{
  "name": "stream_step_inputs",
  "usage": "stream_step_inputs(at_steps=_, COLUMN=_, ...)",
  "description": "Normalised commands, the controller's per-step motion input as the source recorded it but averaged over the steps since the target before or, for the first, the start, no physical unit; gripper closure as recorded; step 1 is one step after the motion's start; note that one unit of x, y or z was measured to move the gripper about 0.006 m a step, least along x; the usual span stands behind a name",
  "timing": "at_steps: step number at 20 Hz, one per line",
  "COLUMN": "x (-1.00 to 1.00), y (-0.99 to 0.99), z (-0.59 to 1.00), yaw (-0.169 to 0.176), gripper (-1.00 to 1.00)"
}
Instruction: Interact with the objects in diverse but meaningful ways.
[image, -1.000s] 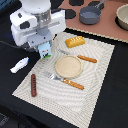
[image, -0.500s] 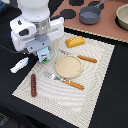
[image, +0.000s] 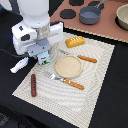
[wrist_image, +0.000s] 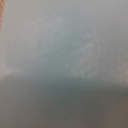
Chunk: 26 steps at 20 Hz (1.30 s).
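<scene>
Black table (image: 107, 107) carries pale woven placemat (image: 95, 75), white fish-shaped piece (image: 19, 65) beside it. Mat holds brown sausage (image: 34, 85), golden scored bread loaf (image: 75, 41), round tan plate (image: 68, 66), carton (image: 44, 59).

Pale woven placemat (image: 95, 85) lies mid-table; round tan plate (image: 68, 66) on it near its middle. Orange-handled fork (image: 66, 81) lies just before the plate, orange-handled knife (image: 85, 58) just to the exterior view's right of it. Golden scored bread loaf (image: 75, 41) sits on the mat behind the plate. Brown sausage (image: 33, 85) lies on the mat's near-left part. White-blue-green carton (image: 44, 60) stands left of the plate, under the arm. White fish-shaped piece (image: 19, 65) lies off the mat, further left. Grey one-handled saucepan (image: 90, 15) sits on the brown stovetop board (image: 111, 27) behind the mat.
</scene>
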Motion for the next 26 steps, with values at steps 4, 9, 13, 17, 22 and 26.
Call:
stream_step_inputs(at_steps=4, x=0.07, y=-0.09, z=1.00, yaw=0.050, gripper=-1.00)
stream_step_inputs(at_steps=9, x=0.02, y=-0.25, z=0.83, yaw=0.130, gripper=-1.00)
stream_step_inputs(at_steps=13, x=0.15, y=-0.50, z=0.42, yaw=0.061, gripper=-1.00)
stream_step_inputs(at_steps=17, x=0.27, y=-0.69, z=0.01, yaw=0.006, gripper=-1.00)
stream_step_inputs(at_steps=22, x=0.35, y=-0.80, z=-0.02, yaw=0.000, gripper=-1.00)
stream_step_inputs(at_steps=26, x=0.35, y=-0.78, z=-0.07, yaw=0.000, gripper=-1.00)
